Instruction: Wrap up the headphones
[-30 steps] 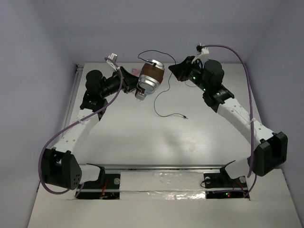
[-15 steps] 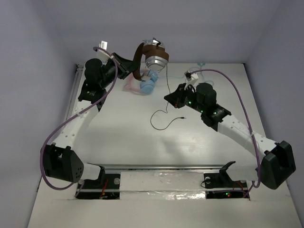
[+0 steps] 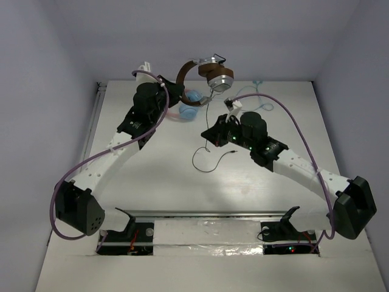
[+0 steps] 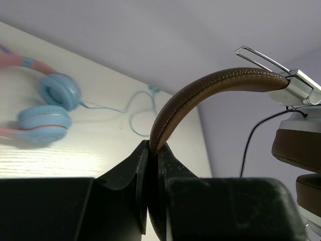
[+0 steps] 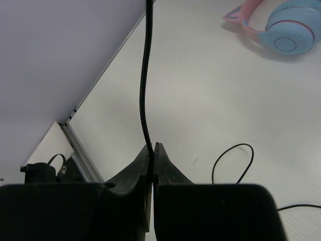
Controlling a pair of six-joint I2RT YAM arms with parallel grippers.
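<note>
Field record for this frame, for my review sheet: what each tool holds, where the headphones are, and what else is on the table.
left tool: shut on the brown headband
headphones: held up off the table, earcups hanging free
right tool: shut on the black cable
cable tail: loose loop lying on the table
other item: blue and pink headphones, lying near the far edge

L tool (image 4: 153, 148) + headphones (image 3: 209, 72) swung right/up | R tool (image 5: 152, 146) moved nearer, dragging cable (image 5: 145, 75)
</note>
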